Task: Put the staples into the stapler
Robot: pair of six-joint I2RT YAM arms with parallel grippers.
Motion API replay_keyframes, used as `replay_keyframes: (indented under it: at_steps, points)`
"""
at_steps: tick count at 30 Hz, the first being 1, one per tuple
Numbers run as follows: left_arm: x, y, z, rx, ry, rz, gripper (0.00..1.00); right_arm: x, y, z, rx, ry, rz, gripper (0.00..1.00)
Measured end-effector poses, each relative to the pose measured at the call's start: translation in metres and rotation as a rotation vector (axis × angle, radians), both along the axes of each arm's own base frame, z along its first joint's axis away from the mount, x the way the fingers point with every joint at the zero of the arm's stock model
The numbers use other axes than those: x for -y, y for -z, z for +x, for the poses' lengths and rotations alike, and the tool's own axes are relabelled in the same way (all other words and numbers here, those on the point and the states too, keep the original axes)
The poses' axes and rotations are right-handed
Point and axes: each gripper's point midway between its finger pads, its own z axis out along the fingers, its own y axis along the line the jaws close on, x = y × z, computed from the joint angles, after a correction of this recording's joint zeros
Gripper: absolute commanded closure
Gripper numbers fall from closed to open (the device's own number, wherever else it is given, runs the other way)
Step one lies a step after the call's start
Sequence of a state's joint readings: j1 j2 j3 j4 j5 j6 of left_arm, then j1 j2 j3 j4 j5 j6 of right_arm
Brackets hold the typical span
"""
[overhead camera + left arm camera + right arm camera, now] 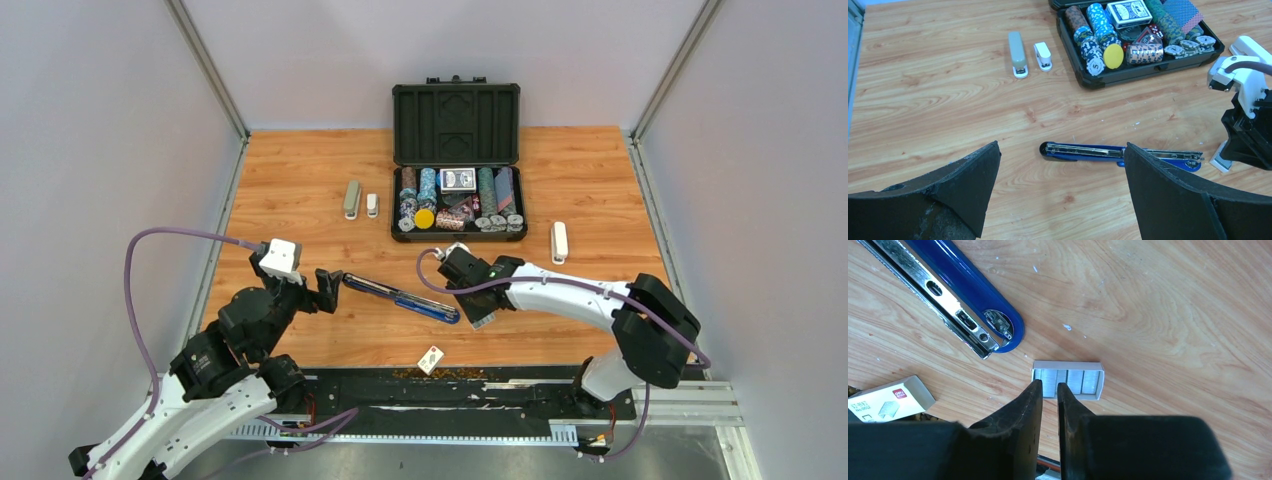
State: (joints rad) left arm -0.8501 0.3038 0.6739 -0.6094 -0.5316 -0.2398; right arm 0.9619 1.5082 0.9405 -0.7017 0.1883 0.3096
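The blue stapler [400,297] lies swung open flat on the wood table, silver rail up; it also shows in the left wrist view [1083,150] and the right wrist view [963,285]. My left gripper [335,283] is open and empty at the stapler's left end, its fingers [968,180] wide apart short of it. The staples [1075,381] lie as several strips in a small white tray beside the stapler's right end. My right gripper [1049,387] hovers over the tray's left part with the jaws a narrow gap apart. I cannot tell if it touches a strip.
A white box with a red mark [888,400] lies near the front edge [431,359]. An open black case of poker chips [457,160] stands at the back. A grey-olive stapler [352,198], a small white stapler [372,205] and another white stapler [559,241] lie around it.
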Motion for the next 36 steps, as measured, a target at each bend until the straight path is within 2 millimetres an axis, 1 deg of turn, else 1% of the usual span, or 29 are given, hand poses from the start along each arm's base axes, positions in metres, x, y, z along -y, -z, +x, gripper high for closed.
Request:
replay_keyframes:
  at_steps: [7, 13, 21, 29, 36]
  points:
    - [0.0, 0.0, 0.0, 0.0, 0.0, 0.0, 0.0, 0.001, 0.015, -0.005, -0.03, -0.006, -0.015, 0.81]
    - [0.0, 0.0, 0.0, 0.0, 0.0, 0.0, 0.0, 0.001, 0.02, -0.006, -0.041, -0.008, -0.017, 0.81]
    - [0.0, 0.0, 0.0, 0.0, 0.0, 0.0, 0.0, 0.001, 0.022, -0.007, -0.043, -0.008, -0.011, 0.81]
    - [0.0, 0.0, 0.0, 0.0, 0.0, 0.0, 0.0, 0.001, 0.022, -0.006, -0.043, -0.007, -0.012, 0.89]
    - [0.0, 0.0, 0.0, 0.0, 0.0, 0.0, 0.0, 0.001, 0.019, -0.006, -0.039, -0.011, -0.005, 0.9]
